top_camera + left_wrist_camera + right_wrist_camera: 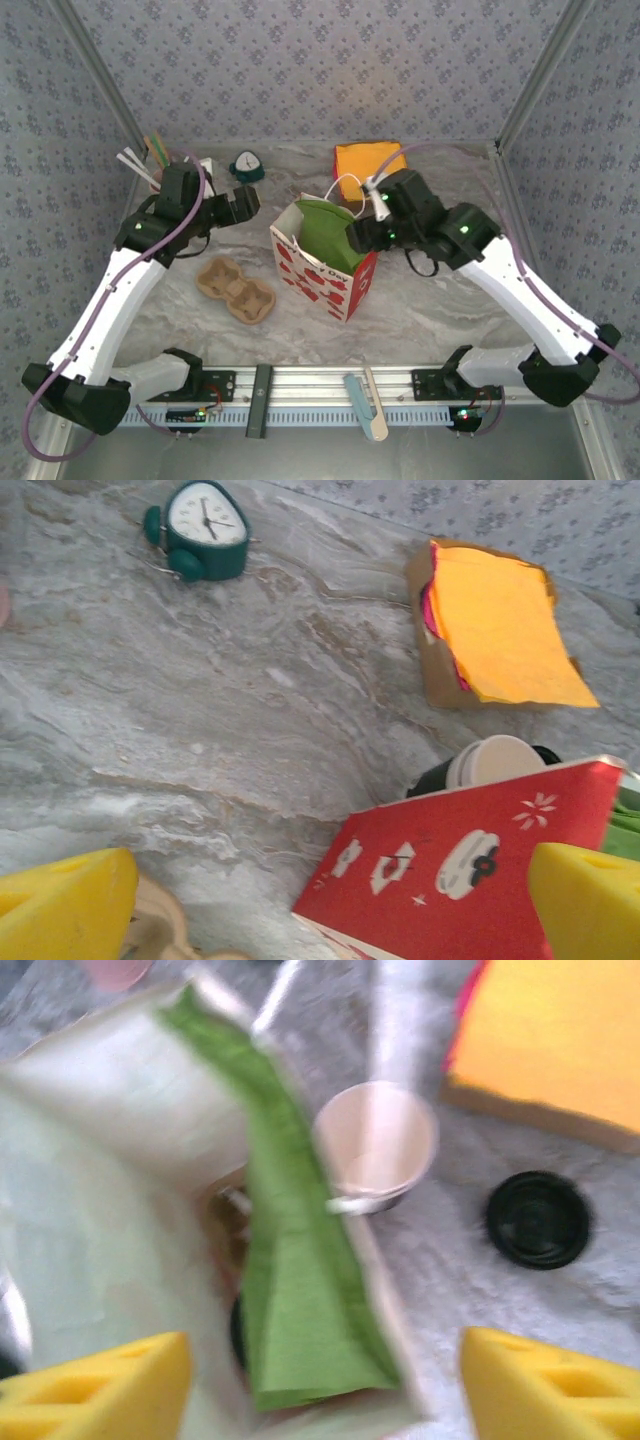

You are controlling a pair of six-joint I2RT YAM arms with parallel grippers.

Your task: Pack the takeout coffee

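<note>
One takeout coffee cup [375,1145], dark outside and white inside, stands open on the table just behind the red-and-white paper bag [325,265]. The same cup [495,760] peeks over the bag's red wall. Its round black lid [538,1218] lies flat on the table beside it. My right gripper [325,1400] hovers open over the bag's right edge, above a green napkin [300,1290] inside; a dark round shape below the napkin is too blurred to name. My left gripper [330,920] is open and empty, left of the bag [460,870].
A brown cup carrier [237,290] lies left of the bag. At the back stand a green alarm clock [247,165], an orange napkin stack in a box [368,160] and a cup of straws [150,160]. Patterned walls close in the sides and back.
</note>
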